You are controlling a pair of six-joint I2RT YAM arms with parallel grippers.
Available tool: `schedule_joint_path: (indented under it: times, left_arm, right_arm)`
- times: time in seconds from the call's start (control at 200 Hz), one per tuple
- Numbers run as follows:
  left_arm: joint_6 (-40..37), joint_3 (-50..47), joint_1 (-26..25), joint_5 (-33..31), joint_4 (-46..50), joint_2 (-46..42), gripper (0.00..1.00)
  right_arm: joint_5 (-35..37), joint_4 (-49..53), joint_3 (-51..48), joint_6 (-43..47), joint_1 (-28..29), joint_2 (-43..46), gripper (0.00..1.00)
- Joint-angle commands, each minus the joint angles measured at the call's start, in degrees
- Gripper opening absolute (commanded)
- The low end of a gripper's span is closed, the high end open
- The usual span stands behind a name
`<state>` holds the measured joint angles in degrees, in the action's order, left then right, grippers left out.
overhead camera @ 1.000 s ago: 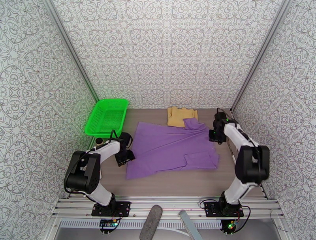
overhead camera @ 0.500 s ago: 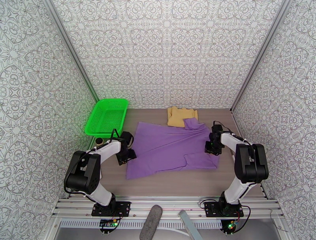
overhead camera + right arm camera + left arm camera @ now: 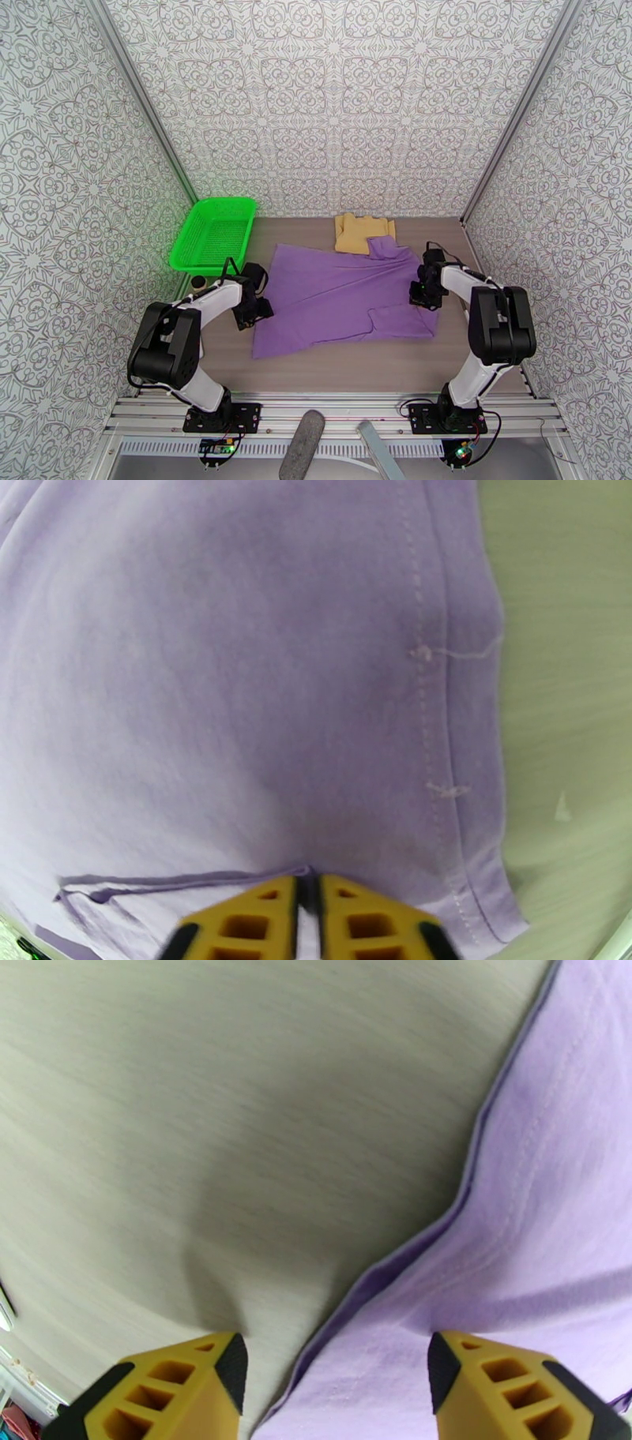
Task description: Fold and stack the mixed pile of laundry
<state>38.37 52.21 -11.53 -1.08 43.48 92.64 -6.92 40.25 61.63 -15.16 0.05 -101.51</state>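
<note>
Folding looks half done: 1 tan cloth (image 3: 357, 231) lies folded at the far side of the table (image 3: 332, 365), and the purple shirt (image 3: 340, 296) lies spread out, touching it. The left gripper (image 3: 336, 1363) hangs open over the shirt's left edge, and the right gripper (image 3: 308, 892) is pinched shut on its right side. The shirt is not yet folded or stacked

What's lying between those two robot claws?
The purple T-shirt spreads across the table from the left gripper to the right gripper, seen in the top view.
</note>
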Motion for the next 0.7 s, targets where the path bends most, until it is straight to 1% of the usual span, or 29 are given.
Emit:
schedule_joint_path:
  times: [0.0,0.04,0.16,0.345,0.695]
  left_arm:
    - [-0.5,1.1,-0.5,0.9,-0.4,-0.6,0.66]
    - [-0.5,1.1,-0.6,0.9,-0.4,-0.6,0.66]
    - [-0.3,1.1,-1.0,0.8,-0.5,-0.5,0.66]
    - [-0.1,1.3,-1.5,0.9,-0.5,-0.3,0.66]
    - [-0.1,0.9,-2.2,1.0,0.9,-2.0,0.66]
  right_arm:
    - [-0.9,-0.3,0.4,-0.3,0.5,-0.2,0.03]
    - [-0.8,0.1,0.7,-0.3,0.5,0.3,0.00]
    - [-0.5,2.2,1.2,-0.1,0.6,3.5,0.00]
    - [0.0,6.6,0.6,0.0,1.3,11.9,0.00]
    - [-3.1,11.9,-11.0,-2.2,5.0,27.8,0.00]
